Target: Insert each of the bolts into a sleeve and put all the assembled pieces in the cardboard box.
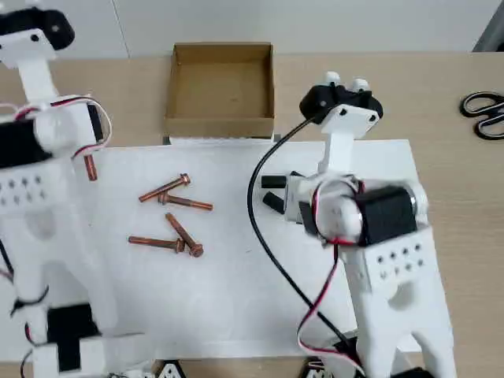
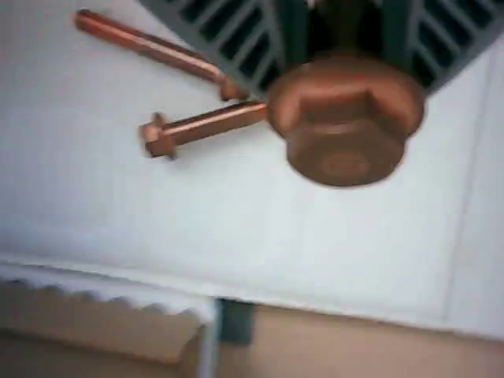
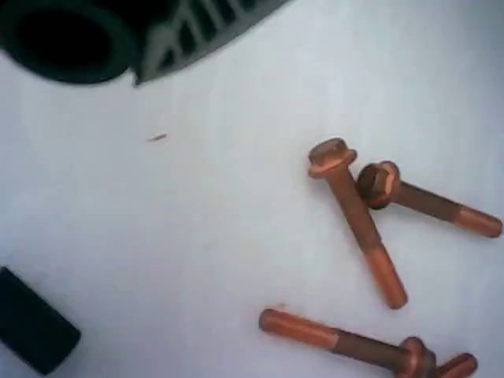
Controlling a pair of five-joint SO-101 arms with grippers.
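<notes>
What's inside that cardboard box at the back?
Nothing shows inside the cardboard box, just its bare brown floor. Its near wall hides a strip of that floor.

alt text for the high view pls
The left arm's jaws hold a copper bolt near four loose bolts on a white sheet. The right arm is over black sleeves, and an open, empty cardboard box sits past the sheet's far edge.
</notes>
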